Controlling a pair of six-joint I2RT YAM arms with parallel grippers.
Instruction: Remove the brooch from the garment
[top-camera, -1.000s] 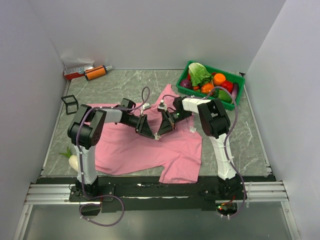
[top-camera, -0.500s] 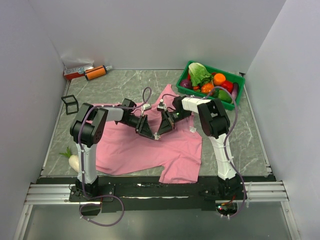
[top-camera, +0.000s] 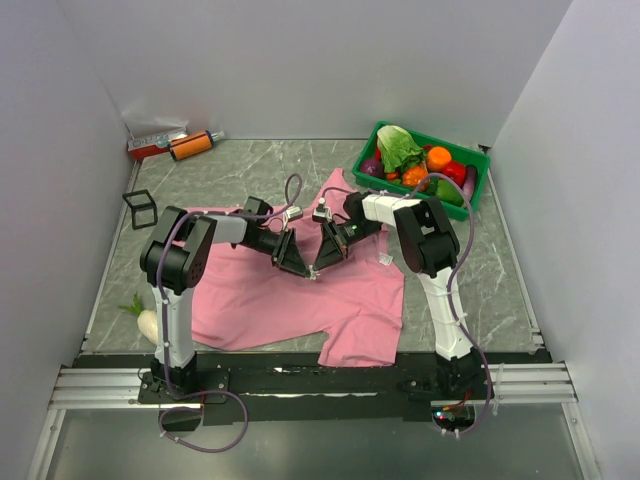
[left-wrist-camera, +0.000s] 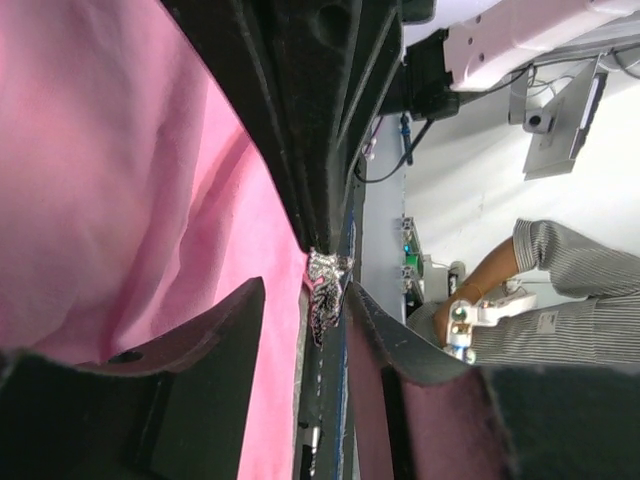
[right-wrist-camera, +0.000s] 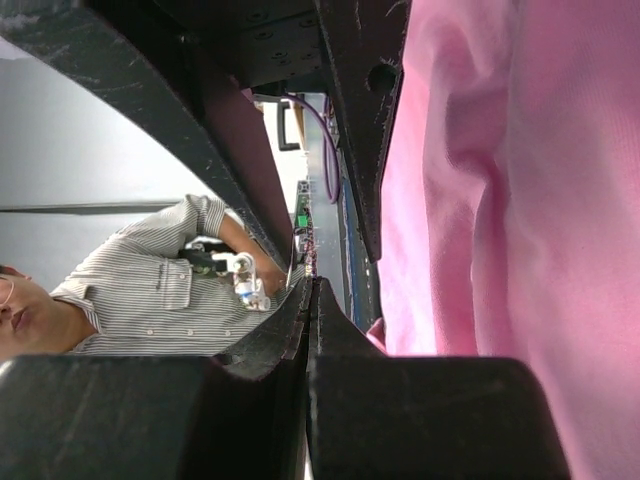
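Left gripper (top-camera: 303, 266) stands part open. Its two fingers (left-wrist-camera: 180, 370) are apart with a strip of pink cloth showing between them. The brooch (left-wrist-camera: 326, 290) sits in that gap, close against the finger on the right of the wrist view; whether it touches that finger I cannot tell. Right gripper (top-camera: 321, 264) is shut tight, its fingers (left-wrist-camera: 300, 120) pressed flat together into one thin black wedge. The wedge's tip meets the brooch's upper end. Whether it pinches the brooch itself or the cloth beside it is too small to tell.

Both arms rise from their bases at the near edge, bend and reach inward, low over the shirt (top-camera: 250, 300). The left forearm runs right and the right forearm runs left. The two grippers tilt down toward each other, tips nearly touching just above the cloth, a little right of the shirt's middle.

The brooch is a tiny silvery piece, longer than wide. In the left wrist view its long axis runs in line with the right fingers, one end at their tip and the other pointing back into the left gripper's gap. From above it shows only as a pale speck between the tips, and its direction cannot be read there.

The shirt lies spread on the grey table (top-camera: 200, 180), with a green bin (top-camera: 481, 178) of vegetables at far right.
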